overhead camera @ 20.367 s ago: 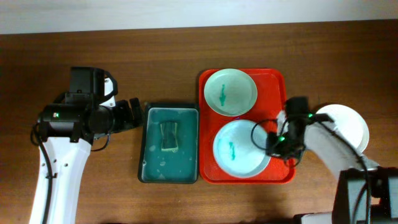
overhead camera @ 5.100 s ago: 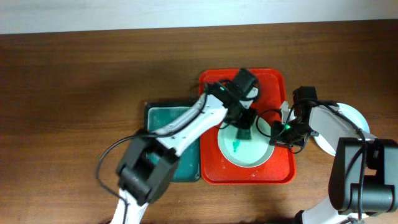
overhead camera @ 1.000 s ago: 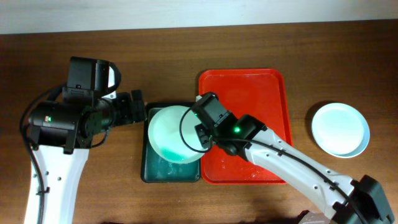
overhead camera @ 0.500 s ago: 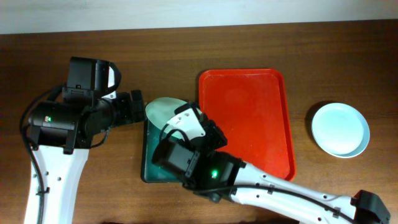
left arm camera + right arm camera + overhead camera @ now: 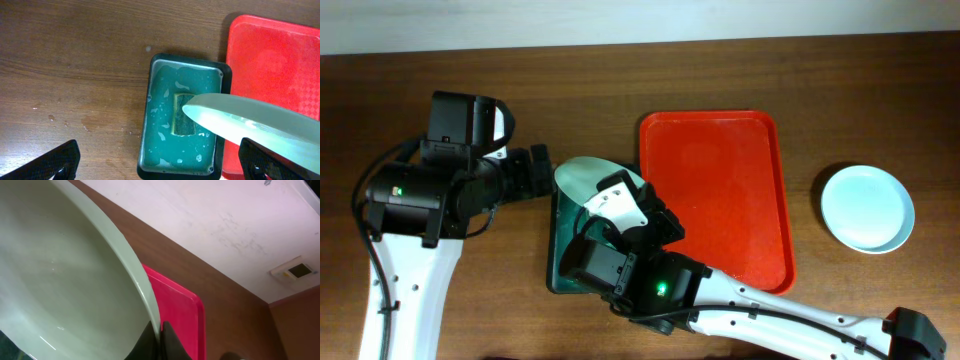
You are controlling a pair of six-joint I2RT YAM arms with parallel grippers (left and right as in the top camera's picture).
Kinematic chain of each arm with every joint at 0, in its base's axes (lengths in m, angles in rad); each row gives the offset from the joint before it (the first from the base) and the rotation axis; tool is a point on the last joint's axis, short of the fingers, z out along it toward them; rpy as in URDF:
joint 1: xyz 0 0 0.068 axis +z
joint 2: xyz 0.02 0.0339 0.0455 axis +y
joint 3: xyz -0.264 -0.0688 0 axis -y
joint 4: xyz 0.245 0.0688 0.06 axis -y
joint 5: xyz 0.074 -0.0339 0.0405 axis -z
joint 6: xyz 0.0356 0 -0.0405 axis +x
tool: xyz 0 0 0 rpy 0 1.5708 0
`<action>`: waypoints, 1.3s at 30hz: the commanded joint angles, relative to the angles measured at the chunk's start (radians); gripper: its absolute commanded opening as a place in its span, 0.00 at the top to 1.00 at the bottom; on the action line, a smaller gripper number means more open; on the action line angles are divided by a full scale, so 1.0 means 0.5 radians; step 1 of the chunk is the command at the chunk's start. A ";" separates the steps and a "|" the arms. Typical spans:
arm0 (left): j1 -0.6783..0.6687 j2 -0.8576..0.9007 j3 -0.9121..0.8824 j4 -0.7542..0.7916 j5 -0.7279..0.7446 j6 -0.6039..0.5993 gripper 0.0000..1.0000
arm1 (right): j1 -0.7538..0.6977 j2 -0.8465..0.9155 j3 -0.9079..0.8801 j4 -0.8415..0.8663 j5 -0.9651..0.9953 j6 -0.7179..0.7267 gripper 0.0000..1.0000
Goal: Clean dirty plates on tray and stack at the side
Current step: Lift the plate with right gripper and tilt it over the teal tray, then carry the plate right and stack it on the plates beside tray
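My right gripper (image 5: pixel 160 336) is shut on the rim of a pale mint plate (image 5: pixel 65 285) and holds it tilted on edge over the dark green basin. The plate's visible face is wet, with no teal smears showing. The same plate shows in the overhead view (image 5: pixel 582 178) and in the left wrist view (image 5: pixel 250 125). The red tray (image 5: pixel 710 190) holds no plates. A white plate (image 5: pixel 867 208) lies on the table right of the tray; I cannot tell whether more lie under it. My left gripper (image 5: pixel 160 165) is open and empty, left of the basin.
The dark green basin (image 5: pixel 151 100) holds teal water and a sponge (image 5: pixel 183 122), and stands against the tray's left side. It also shows in the overhead view (image 5: pixel 556 272). My right arm (image 5: pixel 660 280) is raised high and hides the basin's right part.
My right arm has lifted the plate off the red tray, tipped it onto its edge and risen towards the overhead camera. My left arm has risen a little.
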State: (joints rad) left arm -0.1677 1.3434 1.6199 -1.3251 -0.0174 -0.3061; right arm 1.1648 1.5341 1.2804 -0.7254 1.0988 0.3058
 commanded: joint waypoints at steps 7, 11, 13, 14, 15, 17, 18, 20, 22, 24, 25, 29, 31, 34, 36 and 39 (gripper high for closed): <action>0.009 -0.017 0.027 -0.002 0.006 0.009 0.01 | 0.013 -0.049 0.052 -0.031 0.069 0.012 0.96; 0.009 -0.017 0.027 -0.002 0.006 0.008 0.01 | 0.013 -0.049 0.052 -0.031 0.069 0.012 0.96; 0.009 -0.017 0.027 -0.002 0.006 0.009 0.00 | 0.013 -0.049 0.052 -0.031 0.069 0.012 0.96; 0.009 -0.017 0.027 -0.002 0.006 0.008 0.01 | 0.013 -0.049 0.052 -0.031 0.069 0.012 0.96; 0.009 -0.017 0.027 -0.002 0.006 0.008 0.01 | 0.013 -0.049 0.052 -0.031 0.070 0.012 0.96; 0.009 -0.017 0.027 -0.002 0.006 0.009 0.00 | 0.013 -0.049 0.052 -0.031 0.069 0.012 0.96; 0.009 -0.017 0.027 -0.002 0.006 0.009 0.01 | 0.013 -0.049 0.052 -0.031 0.070 0.012 0.96; 0.009 -0.017 0.027 -0.002 0.006 0.009 0.01 | 0.013 -0.049 0.052 -0.031 0.070 0.012 0.96; 0.009 -0.017 0.027 -0.002 0.006 0.008 0.01 | 0.013 -0.049 0.052 -0.031 0.069 0.012 0.96; 0.009 -0.017 0.027 -0.002 0.006 0.009 0.01 | 0.013 -0.049 0.052 -0.031 0.070 0.012 0.96; 0.009 -0.017 0.027 -0.002 0.006 0.008 0.01 | 0.013 -0.049 0.052 -0.031 0.069 0.012 0.96; 0.009 -0.017 0.027 -0.002 0.006 0.009 0.01 | -0.041 -0.048 0.052 -0.048 -0.260 0.275 0.96; 0.009 -0.017 0.027 -0.002 0.006 0.009 0.01 | -0.226 -0.046 0.052 -0.046 -0.839 0.569 0.96; 0.009 -0.017 0.027 -0.002 0.006 0.009 0.01 | -0.711 -0.068 0.095 -0.042 -1.857 0.602 0.96; 0.009 -0.017 0.027 -0.002 0.006 0.009 0.01 | -1.118 -0.130 0.140 -0.105 -2.293 0.587 0.96; 0.009 -0.017 0.027 -0.002 0.006 0.008 0.01 | -1.801 -0.269 0.156 -0.206 -2.644 0.552 0.96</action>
State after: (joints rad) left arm -0.1677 1.3434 1.6199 -1.3266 -0.0174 -0.3061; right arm 0.4671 1.4929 1.3170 -0.8040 0.0277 0.5713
